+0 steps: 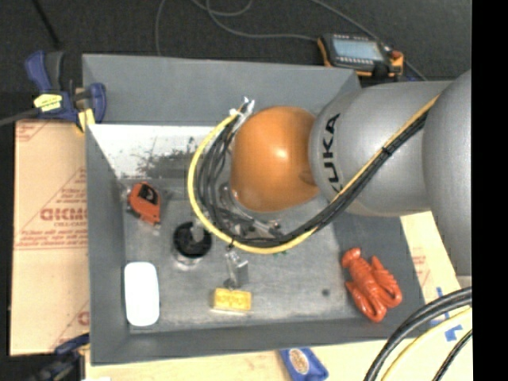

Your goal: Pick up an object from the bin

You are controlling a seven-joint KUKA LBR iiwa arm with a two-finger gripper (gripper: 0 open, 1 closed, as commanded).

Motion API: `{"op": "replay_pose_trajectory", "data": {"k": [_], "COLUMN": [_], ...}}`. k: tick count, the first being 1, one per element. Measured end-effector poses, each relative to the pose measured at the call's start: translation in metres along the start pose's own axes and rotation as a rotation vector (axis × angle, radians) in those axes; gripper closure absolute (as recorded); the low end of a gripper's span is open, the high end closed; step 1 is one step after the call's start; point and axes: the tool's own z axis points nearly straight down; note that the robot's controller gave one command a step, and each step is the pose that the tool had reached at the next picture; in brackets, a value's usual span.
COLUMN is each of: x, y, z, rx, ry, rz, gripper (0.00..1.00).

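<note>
The arm comes in from the right. Its orange cover, ringed by looped cables, hides the middle of the bin's floor and most of the hand. What can be seen of the hand is a narrow grey metal tip poking out below the cover and pointing toward the bin's near wall. Whether it is clenched or released, I cannot tell. Nothing can be seen held in it.

Five loose things lie on the bin's floor, spread apart rather than heaped. The yellow block is nearest to the hand. It lies flat close to the near wall, about halfway along it and just past the metal tip. Whether the tip touches it cannot be made out. The block is small, rectangular and pale yellow, with darker marks on top that are too small to read.

Left of the hand stands a black round thing, shaped like a cap or knob, with its right edge close under the cables. Further left and toward the far wall sits a small orange and black case. A white oval pad lies in the near left corner, lengthwise along the left wall. A red lobster toy lies near the right wall toward the near side, well apart from the hand.
</note>
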Motion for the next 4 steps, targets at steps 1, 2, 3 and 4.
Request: {"op": "replay_pose_trajectory", "data": {"k": [1, 2, 3, 4], "x": [-0.019, -0.058, -0.067, -0.085], "y": [-0.005, -0.018, -0.021, -0.005], "z": [0.013, 0.002, -0.001, 0.011], "rx": [-0.003, -0.001, -0.001, 0.000], "ry": [0.005, 0.002, -0.001, -0.003], "rz": [-0.089, -0.252, -0.280, -0.305], "gripper": [0.00, 0.00, 0.00, 0.00]}}
